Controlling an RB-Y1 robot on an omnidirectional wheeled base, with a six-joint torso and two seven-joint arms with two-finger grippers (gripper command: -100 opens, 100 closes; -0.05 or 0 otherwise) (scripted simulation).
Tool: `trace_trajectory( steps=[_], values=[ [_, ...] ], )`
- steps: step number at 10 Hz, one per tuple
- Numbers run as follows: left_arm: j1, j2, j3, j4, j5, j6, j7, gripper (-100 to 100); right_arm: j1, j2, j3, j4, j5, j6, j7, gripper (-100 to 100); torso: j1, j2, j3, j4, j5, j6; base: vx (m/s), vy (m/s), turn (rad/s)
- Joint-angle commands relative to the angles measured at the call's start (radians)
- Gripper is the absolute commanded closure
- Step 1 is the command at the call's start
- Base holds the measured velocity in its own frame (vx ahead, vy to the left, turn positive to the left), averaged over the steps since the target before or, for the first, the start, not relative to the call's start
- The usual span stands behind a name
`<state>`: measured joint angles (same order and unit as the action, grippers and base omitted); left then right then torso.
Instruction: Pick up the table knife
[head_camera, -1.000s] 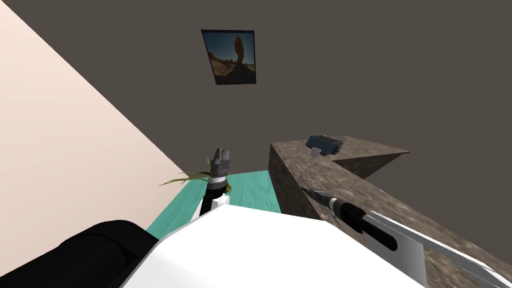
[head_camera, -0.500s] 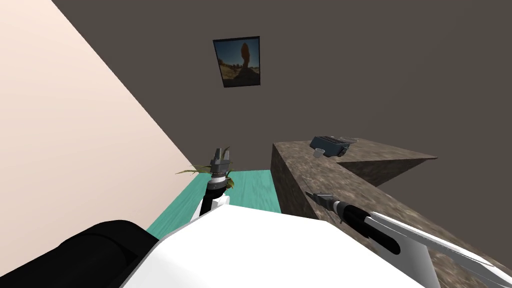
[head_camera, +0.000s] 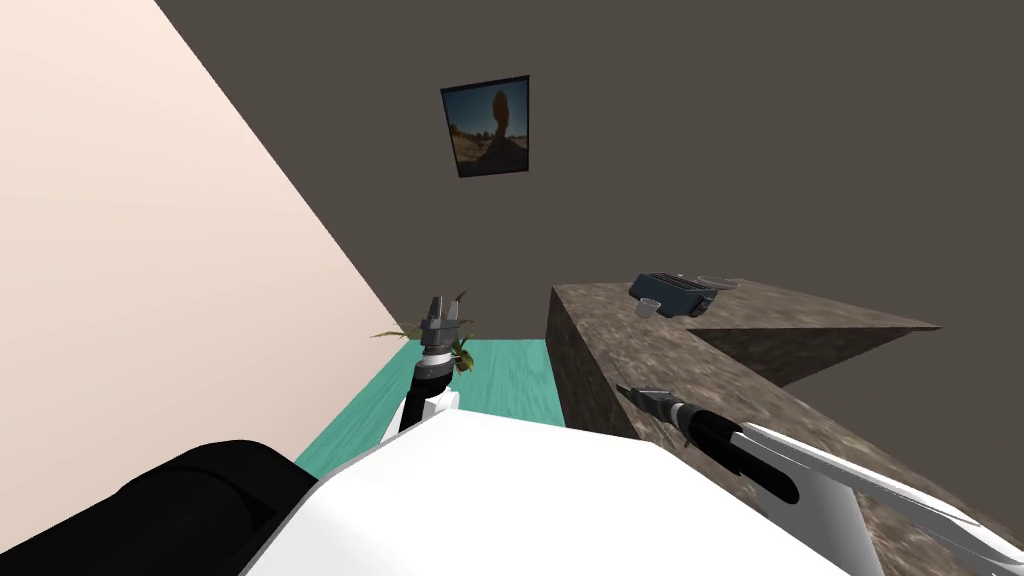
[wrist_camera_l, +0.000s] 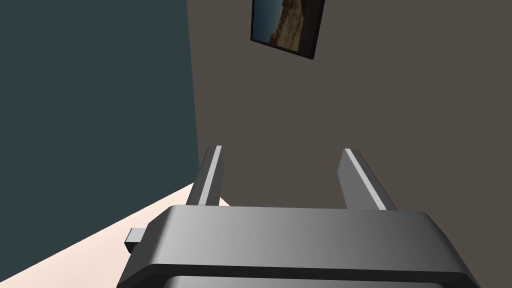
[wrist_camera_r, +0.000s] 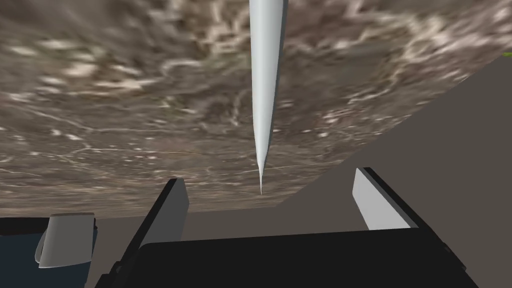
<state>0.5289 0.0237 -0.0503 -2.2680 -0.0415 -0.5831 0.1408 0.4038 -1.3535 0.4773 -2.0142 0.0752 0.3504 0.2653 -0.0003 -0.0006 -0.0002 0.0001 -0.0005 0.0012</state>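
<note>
Found the table knife (wrist_camera_r: 264, 90) lying on the mottled brown stone desk (wrist_camera_r: 100, 100), a slim light grey blade tapering to a fine tip close to the desk's edge and aimed back at the right jaws. Saw the tip centred between the two fingers (wrist_camera_r: 380, 200), roughly level with their ends; could not tell from so close whether already between them or just ahead.

Judged the step as the final approach and line-up, grasp not yet made. Judged the next move to call for easing forward along the blade to a broader part, setting the fingers to either side, then closing squarely; a thin tapered piece, likely to slip or pivot if pinched at the tip.

Read the right jaws as spread wide, empty, touching nothing. Placed the right arm (head_camera: 730, 455) reaching low over the desk's near stretch.

Farther along the desk, noted a dark blue toaster (head_camera: 675, 292) with a small pale cup (head_camera: 648, 307) just beside.

Left jaws raised over the teal floor (head_camera: 500, 375) near a plant (head_camera: 462, 360), open and empty.
</note>
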Motion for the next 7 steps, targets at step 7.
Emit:
trace_trajectory(
  steps=[7],
  values=[
    [0.0, 0.0, 0.0, 0.0, 0.0, 0.0, 0.0, 0, -0.03, 0.018, -0.036, 0.203, -0.071, -0.078, -0.036, -100, 0.001, 0.002, 0.001, 0.001, 0.0, 0.001, -0.092, 0.036, 0.201]
  ],
)
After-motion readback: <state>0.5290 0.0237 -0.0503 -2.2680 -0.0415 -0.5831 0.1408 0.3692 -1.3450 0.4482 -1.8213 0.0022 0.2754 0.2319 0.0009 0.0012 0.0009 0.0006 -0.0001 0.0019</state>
